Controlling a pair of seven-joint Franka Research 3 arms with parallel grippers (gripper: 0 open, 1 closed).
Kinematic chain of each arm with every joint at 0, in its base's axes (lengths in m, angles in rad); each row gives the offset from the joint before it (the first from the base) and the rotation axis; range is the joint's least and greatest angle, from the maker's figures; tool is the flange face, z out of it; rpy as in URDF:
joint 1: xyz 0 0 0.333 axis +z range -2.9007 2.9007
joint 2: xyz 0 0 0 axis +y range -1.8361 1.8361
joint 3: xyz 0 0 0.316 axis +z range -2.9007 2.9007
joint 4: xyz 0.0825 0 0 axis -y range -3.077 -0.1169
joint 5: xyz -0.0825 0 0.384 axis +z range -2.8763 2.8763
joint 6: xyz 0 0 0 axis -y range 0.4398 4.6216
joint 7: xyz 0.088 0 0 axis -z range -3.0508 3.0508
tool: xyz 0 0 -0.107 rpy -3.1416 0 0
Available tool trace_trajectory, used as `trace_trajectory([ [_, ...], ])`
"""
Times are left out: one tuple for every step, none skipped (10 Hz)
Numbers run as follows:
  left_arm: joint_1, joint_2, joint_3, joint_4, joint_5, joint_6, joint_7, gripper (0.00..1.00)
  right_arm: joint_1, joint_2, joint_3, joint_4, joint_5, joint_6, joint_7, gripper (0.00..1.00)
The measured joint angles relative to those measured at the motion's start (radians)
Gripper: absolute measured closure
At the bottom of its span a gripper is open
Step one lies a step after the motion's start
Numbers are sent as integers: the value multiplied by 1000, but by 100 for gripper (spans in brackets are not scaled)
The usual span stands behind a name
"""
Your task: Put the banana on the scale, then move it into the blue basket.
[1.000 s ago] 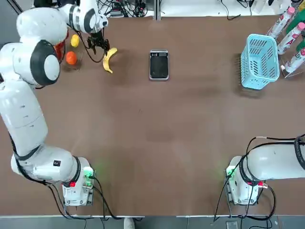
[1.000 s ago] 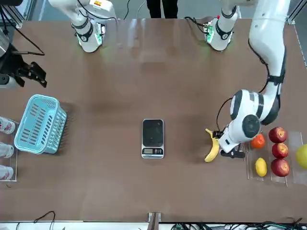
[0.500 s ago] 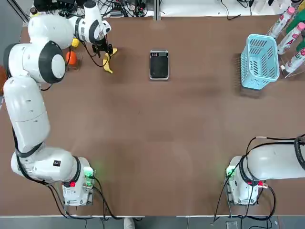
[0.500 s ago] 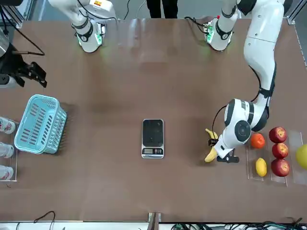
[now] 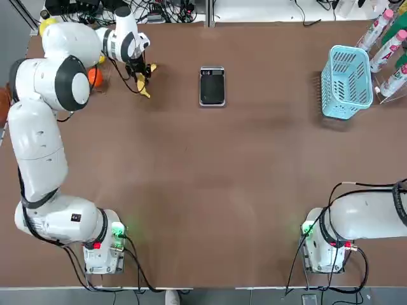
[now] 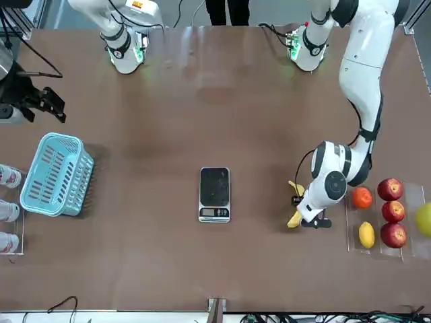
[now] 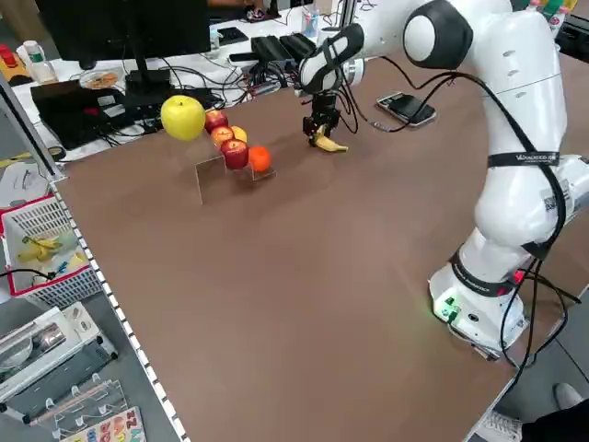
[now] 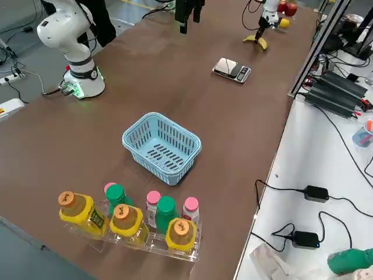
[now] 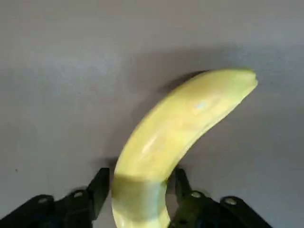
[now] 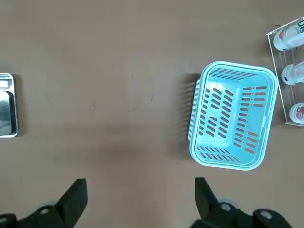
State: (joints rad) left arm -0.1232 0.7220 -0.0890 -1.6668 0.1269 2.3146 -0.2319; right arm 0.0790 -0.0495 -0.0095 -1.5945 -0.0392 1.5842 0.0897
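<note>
The yellow banana [image 9: 175, 128] lies on the brown table at the far left, a short way left of the dark scale [image 5: 212, 86]. My left gripper [image 5: 140, 72] is down over the banana [image 5: 145, 87], its two black fingers [image 9: 99, 186] pressed against the sides of the banana's near end, shut on it. The fruit still rests on the table. The light blue basket [image 5: 337, 105] stands at the far right. My right gripper [image 10: 140, 190] hangs open high above the table, with nothing between its fingers, looking down on the basket [image 10: 237, 66] and the scale [image 10: 5, 105].
A clear rack left of the banana holds an orange [image 5: 95, 76], red apples [image 6: 390, 190] and a lemon [image 6: 366, 233]. A rack of bottles [image 8: 125, 219] stands beside the basket. Cables and monitors line the table's far edge.
My left gripper has swung over the banana, come down onto it and closed its fingers around it. The banana stays on the table. The right arm has not moved.
</note>
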Motion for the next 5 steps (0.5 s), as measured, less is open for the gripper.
trace_trajectory([
  [0, -4, 0, 3, 0, 0, -11, 61, 0, 0, 0, 0, 0, 0, 0, 0],
  [0, -15, 0, 4, 0, -13, -28, 65, 0, 0, 1, 0, 0, 0, 0, 0],
  [-1, -32, -4, 9, 0, -45, -39, 66, 1, 0, 1, 0, 0, 0, 0, 0],
  [-1, -57, -17, 20, -8, -90, -67, 66, 1, 0, 2, 0, 0, 0, 0, 0],
  [-2, -89, -43, 46, -13, -163, -126, 66, 1, 0, 2, 0, 0, 0, 0, 0],
])
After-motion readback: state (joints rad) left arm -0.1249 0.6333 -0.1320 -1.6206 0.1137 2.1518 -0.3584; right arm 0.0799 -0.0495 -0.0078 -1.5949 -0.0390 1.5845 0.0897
